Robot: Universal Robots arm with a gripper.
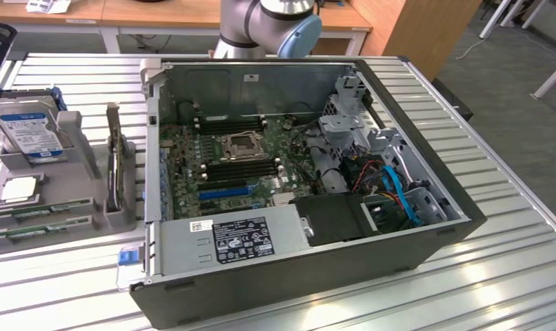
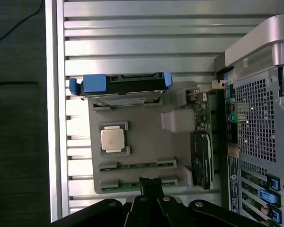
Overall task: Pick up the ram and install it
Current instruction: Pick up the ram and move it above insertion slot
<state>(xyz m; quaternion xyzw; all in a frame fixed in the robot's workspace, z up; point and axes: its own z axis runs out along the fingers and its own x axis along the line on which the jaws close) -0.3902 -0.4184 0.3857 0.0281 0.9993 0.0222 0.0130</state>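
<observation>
Gripper (image 2: 150, 181) pressed together, pinching nothing. It hangs above the grey holder (image 2: 146, 142), tips over the holder's edge farthest from the hard drive (image 2: 120, 85). Two green sticks lie in slots along that edge: outer ram stick (image 2: 125, 185) right under the tips, inner ram stick (image 2: 137, 165) just beside it, parallel. Whether the tips touch the outer one — cannot tell. Processor chip (image 2: 112, 140) sits in its pocket between the sticks and the hard drive, which stands in blue brackets at the opposite edge. Holder rests on the slatted metal table (image 2: 132, 38), just beside the open computer case (image 1: 352, 269) — black memory slots (image 1: 245, 169) flank the motherboard socket inside.
</observation>
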